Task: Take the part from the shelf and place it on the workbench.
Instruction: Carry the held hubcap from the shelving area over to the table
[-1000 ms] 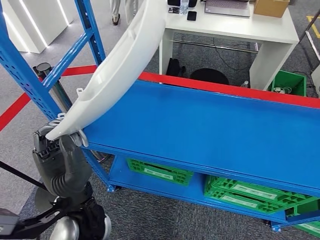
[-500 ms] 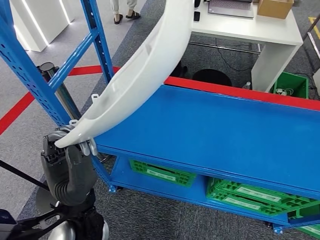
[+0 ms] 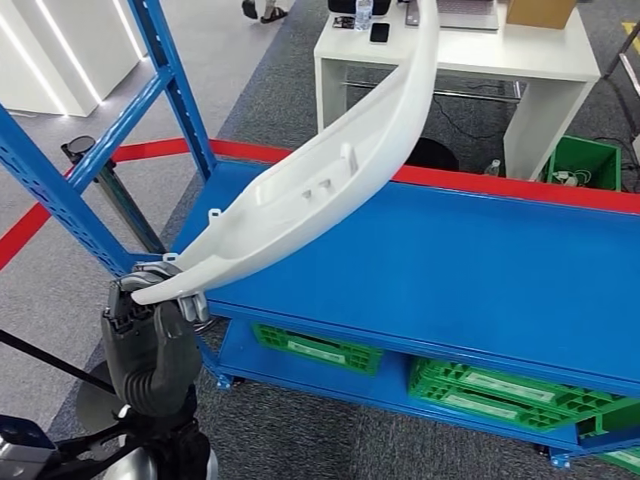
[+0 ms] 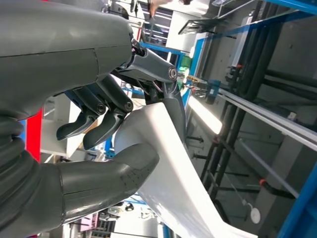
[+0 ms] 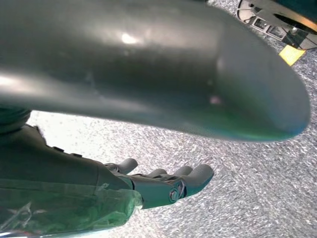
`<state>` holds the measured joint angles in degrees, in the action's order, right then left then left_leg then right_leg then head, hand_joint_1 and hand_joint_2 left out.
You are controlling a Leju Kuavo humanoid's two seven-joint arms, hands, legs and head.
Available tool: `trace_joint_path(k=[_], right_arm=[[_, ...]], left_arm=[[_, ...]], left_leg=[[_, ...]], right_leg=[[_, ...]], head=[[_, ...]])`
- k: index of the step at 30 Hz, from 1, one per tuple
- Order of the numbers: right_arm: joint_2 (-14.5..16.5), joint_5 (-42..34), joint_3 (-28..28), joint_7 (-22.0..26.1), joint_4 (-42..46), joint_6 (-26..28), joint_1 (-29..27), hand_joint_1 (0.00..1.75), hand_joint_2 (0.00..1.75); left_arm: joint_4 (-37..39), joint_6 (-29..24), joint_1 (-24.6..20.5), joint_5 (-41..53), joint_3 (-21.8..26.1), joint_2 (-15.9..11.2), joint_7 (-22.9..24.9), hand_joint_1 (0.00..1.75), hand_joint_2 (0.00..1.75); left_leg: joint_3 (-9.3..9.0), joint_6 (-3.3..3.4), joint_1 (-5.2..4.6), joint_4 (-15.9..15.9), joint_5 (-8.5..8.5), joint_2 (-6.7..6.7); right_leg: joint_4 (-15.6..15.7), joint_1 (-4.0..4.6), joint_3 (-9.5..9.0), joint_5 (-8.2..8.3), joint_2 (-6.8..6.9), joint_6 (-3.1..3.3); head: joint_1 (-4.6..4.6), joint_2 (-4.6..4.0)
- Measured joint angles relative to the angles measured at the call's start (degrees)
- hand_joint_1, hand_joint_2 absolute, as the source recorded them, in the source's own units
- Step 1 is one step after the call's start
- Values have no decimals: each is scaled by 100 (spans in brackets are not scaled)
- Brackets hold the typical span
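The part (image 3: 317, 190) is a long curved white plastic piece with small tabs. My left hand (image 3: 155, 330) grips its near end at the lower left of the head view, and the part rises to the upper right over the blue shelf (image 3: 453, 270). In the left wrist view the thumb (image 4: 112, 173) and one dark finger clamp the white part (image 4: 172, 173), while the other fingers curl free beside it. My right hand (image 5: 164, 183) hangs over grey carpet with its fingers apart and nothing in it.
Blue uprights (image 3: 166, 80) stand at the shelf's left end. Green crates (image 3: 317, 348) lie on the lower level. Behind the shelf is a white table (image 3: 528, 60) with a laptop and a cardboard box, and a green bin (image 3: 581, 165) sits on the floor.
The scene has hardly shifted, so the camera has stayed about still. The held part has swung to the right and lower, now lying flatter over the shelf. My left hand keeps its grip.
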<state>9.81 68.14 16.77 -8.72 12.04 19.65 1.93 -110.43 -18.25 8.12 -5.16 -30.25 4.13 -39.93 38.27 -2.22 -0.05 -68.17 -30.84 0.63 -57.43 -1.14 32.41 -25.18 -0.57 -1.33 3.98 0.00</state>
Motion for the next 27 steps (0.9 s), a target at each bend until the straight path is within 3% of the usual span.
trace_joint_path(k=[1, 2, 3, 6, 8, 11, 12, 13, 15, 16, 17, 18, 19, 21, 22, 23, 27], right_arm=[[0, -1, 1, 0, 0, 0, -4, 0, 0], [0, -2, 2, 0, 0, 0, -6, 0, 0], [0, -3, 3, 0, 0, 0, -7, 0, 0], [-2, -3, 4, 0, 0, 1, -4, 0, 0], [-4, -3, 4, 2, 0, 2, -3, 0, 0], [-4, 1, 4, 8, 0, 4, -7, 0, 0], [-3, 5, 4, 12, 0, 4, -5, 0, 0], [-3, 10, 4, 17, 0, 4, -2, 0, 0], [-2, 21, 4, 23, 0, 4, -2, 0, 0], [-3, 25, 4, 24, -1, 4, -6, 0, 0], [-3, 31, 4, 24, -1, 4, -11, 0, 0], [-3, 37, 4, 24, -2, 4, -13, 0, 0], [-4, 44, 4, 24, -2, 4, -11, 0, 0], [-3, 58, 4, 24, -2, 4, 1, 0, 0], [-3, 63, 4, 24, -1, 4, 9, 0, 0], [-3, 66, 4, 24, -1, 4, 13, 0, 0], [-1, 72, 7, 30, -1, 4, 10, 0, 0]], left_arm=[[14, 0, 5, 0, 0, -11, 0, 175, 175], [27, 0, 10, 0, 0, -22, 0, 175, 175], [39, 0, 14, 0, 0, -30, 0, 175, 175], [55, 1, 13, 1, -1, -43, 0, 175, 175], [61, 3, 11, 4, -2, -49, 0, 175, 175], [73, 4, 13, 14, -4, -54, 0, 175, 175], [74, 6, 13, 17, -6, -54, 0, 175, 175], [75, 10, 12, 20, -7, -54, 0, 175, 175], [83, 24, 12, 33, -9, -54, 0, 175, 175], [90, 32, 12, 40, -9, -54, 0, 175, 175], [98, 38, 12, 44, -9, -54, 0, 175, 175], [105, 43, 12, 46, -9, -54, 0, 175, 175], [109, 46, 11, 50, -9, -54, 0, 175, 175], [111, 52, 8, 68, -9, -54, 0, 175, 175], [111, 57, 6, 80, -9, -54, 0, 175, 175], [113, 65, 4, 90, -9, -54, 0, 175, 175], [123, 109, -7, 97, -9, -55, 0, 175, 175]], left_leg=[[168, -16, 13, -333, -111, 0], [251, -26, 26, -482, -111, -1], [217, -34, 40, -399, 4, -2], [-345, -60, 85, 698, 537, -8], [-551, 1, 88, 1114, 614, 8], [-559, 164, 63, 1159, 605, 24], [-565, 210, 61, 1167, 610, 20], [-571, 248, 58, 1175, 615, 14], [-573, 301, 33, 1174, 606, 4], [-575, 315, 16, 1173, 601, 2], [-580, 326, 1, 1171, 595, 2], [-591, 333, -13, 1170, 588, 5], [-609, 335, -22, 1169, 580, 8], [-645, 316, -44, 1161, 553, 14], [-654, 297, -55, 1153, 541, 16], [-655, 276, -64, 1149, 533, 17], [-619, 157, -51, 1078, 460, 14]], right_leg=[[0, -1, 2, -2, 3, 1], [-1, -5, 1, -4, 4, -1], [-1, -12, -3, -7, 1, -6], [-11, -29, -32, -33, -23, -78], [-2, -14, -32, -45, -35, -161], [37, -36, -37, -57, -31, -273], [-58, -42, 1, -132, -21, -292], [-296, -40, 104, -277, -11, -300], [-1093, -18, 481, -675, 4, -286], [-1473, -3, 673, -815, 4, -274], [-1680, 13, 785, -848, 4, -259], [-1656, 29, 788, -764, 4, -238], [-1384, 44, 669, -577, 4, -209], [-554, 75, 271, -174, 4, -150], [-245, 85, 121, -57, 2, -127], [-87, 95, 46, -14, -1, -111], [-18, 83, 28, 11, -7, -22]], head=[[1, 0], [2, 0], [2, 0], [20, 0], [32, 1], [15, 1], [2, 0], [-13, 0], [-38, 0], [-43, 0], [-44, 0], [-45, 0], [-46, 0], [-48, 0], [-47, 0], [-45, 0], [-36, 0]])
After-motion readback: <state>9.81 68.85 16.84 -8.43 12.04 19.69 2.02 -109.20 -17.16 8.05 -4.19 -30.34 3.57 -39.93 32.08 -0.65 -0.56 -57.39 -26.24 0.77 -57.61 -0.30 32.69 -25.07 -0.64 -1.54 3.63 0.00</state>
